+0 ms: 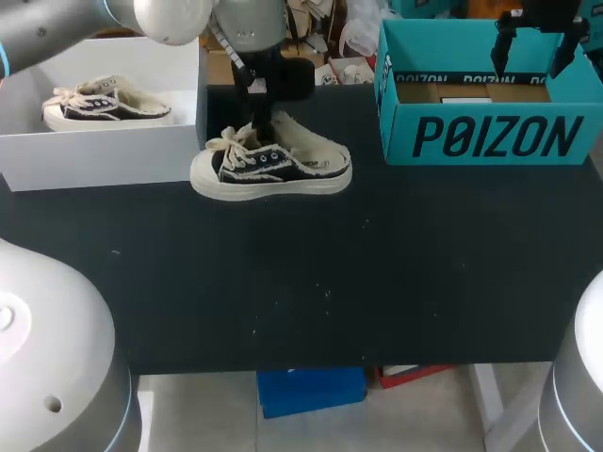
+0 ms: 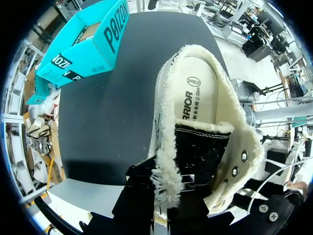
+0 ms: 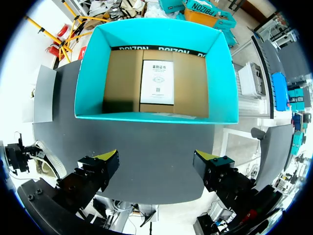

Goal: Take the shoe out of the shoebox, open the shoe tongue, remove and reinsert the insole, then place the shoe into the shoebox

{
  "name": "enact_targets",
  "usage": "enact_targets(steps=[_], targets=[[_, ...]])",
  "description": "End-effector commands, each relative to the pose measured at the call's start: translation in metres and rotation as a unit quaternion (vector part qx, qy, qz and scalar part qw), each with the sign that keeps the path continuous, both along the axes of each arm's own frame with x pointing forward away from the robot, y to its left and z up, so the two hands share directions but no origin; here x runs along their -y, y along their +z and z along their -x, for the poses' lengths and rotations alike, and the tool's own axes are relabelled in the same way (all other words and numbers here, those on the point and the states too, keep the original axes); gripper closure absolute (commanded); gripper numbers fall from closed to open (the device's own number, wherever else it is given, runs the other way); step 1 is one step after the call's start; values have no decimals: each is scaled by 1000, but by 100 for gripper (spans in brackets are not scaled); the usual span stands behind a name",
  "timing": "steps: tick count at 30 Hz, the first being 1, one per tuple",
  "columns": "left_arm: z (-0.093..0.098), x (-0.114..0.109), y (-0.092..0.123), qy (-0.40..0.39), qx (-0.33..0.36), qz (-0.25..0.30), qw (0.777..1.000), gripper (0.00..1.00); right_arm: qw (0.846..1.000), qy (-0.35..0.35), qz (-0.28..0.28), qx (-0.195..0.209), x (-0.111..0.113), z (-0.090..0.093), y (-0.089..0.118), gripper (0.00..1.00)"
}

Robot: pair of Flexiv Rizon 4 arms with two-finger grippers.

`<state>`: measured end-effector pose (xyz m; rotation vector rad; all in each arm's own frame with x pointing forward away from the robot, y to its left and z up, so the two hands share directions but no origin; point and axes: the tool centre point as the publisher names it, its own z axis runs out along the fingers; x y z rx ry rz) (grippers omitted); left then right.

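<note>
A dark canvas shoe [image 1: 271, 170] with cream sole and fleece lining hangs above the black table, toe to the left. My left gripper [image 1: 257, 111] reaches down from above, shut on the fleecy edge of the shoe's opening [image 2: 165, 166]. In the left wrist view, the gripper [image 2: 166, 198] pinches that edge beside the black tongue [image 2: 201, 147]. The printed cream insole [image 2: 196, 98] lies inside the shoe. The teal shoebox [image 1: 490, 137] stands at the back right with only a paper card [image 3: 157, 81] on its floor. My right gripper [image 1: 535, 42] hangs open over the box; its fingers [image 3: 156, 164] hold nothing.
A white box [image 1: 104, 155] at the back left holds a second, similar shoe [image 1: 104, 102]. It stands just left of the held shoe. The bare black table [image 1: 311, 282] stretches from the shoe to the front edge.
</note>
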<state>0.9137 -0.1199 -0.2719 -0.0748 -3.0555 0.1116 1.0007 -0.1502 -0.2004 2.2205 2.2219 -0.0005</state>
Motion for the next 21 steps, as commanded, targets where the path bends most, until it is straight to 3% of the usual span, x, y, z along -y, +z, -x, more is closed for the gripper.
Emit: enact_targets(steps=[1,11,21], targets=[[-2,11,-32,2,-4,-1,1000,100,1000,0,0,0,0,0,0,0],[21,29,-81,-6,-18,-14,1000,100,1000,0,0,0,0,0,0,0],[25,39,-112,-10,-27,-19,999,100,1000,0,0,0,0,0,0,0]])
